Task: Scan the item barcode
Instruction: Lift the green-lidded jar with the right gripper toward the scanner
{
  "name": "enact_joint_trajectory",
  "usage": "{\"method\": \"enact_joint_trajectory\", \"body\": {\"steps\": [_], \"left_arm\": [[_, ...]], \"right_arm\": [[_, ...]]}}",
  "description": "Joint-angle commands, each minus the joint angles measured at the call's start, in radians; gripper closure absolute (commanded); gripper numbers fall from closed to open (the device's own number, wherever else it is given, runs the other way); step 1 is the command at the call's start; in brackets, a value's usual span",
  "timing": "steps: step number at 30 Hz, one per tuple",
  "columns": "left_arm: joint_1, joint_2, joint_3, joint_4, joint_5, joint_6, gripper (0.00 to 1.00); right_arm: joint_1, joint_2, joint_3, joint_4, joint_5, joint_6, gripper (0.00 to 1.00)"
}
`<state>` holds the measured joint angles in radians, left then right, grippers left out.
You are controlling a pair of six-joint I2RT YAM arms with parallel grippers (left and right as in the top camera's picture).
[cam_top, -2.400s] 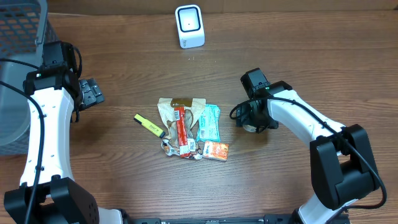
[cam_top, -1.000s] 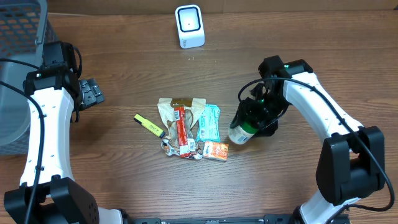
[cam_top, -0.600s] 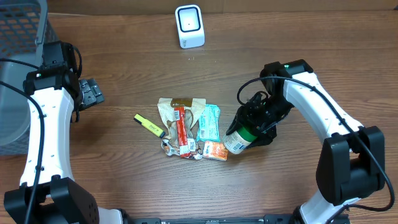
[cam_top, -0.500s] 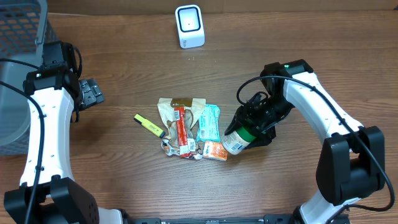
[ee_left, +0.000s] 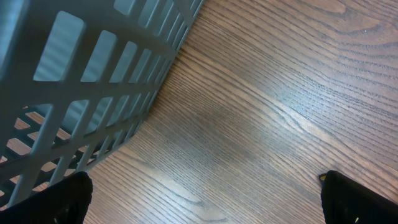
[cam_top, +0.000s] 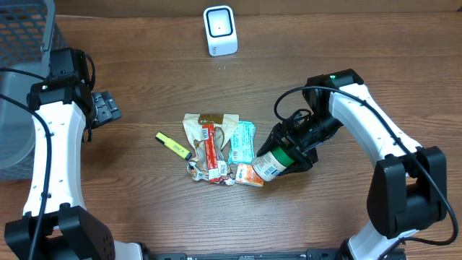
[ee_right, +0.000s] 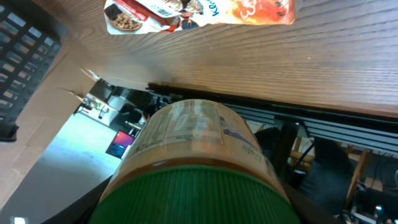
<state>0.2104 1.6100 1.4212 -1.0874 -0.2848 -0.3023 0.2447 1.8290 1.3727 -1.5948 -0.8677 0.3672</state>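
A jar [cam_top: 270, 165] with a green lid and a pale printed label hangs tilted over the table, its base pointing lower left toward the snack pile. My right gripper [cam_top: 290, 153] is shut on it at the lid end. In the right wrist view the jar [ee_right: 189, 140] fills the bottom, with its ribbed green lid [ee_right: 193, 199] between my fingers; no barcode shows clearly. The white scanner [cam_top: 219, 30] stands at the table's far edge. Near the basket at the left, my left gripper [cam_top: 107, 108] is open, with only bare wood between its fingertips [ee_left: 62, 199].
A pile of snack packets [cam_top: 213, 144] lies mid-table, with an orange packet [cam_top: 250, 174] just under the jar's base and a yellow highlighter [cam_top: 173, 146] to the left. A grey slatted basket [cam_top: 22, 79] fills the far left and sits close to the left gripper [ee_left: 205, 202].
My right arm lifted the jar off the table, tipped it onto a slant and carried it left toward the snack pile. The left arm has not moved.
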Motion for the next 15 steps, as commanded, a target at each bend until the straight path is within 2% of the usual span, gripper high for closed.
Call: {"method": "enact_joint_trajectory", "body": {"steps": [1,10,15], "left_arm": [[-0.002,-0.015,0.016,0.0,-0.003,0.018,0.0],[-0.002,-0.015,0.016,0.0,-0.002,0.018,0.0],[-0.002,-0.015,0.016,0.0,-0.003,0.018,0.0]], "right_arm": [[-0.001,-0.002,0.024,-0.021,-0.06,0.03,0.52],[-0.001,-0.002,0.024,-0.007,-0.079,0.082,0.53],[-0.001,-0.002,0.024,0.103,-0.034,0.082,0.66]]}}
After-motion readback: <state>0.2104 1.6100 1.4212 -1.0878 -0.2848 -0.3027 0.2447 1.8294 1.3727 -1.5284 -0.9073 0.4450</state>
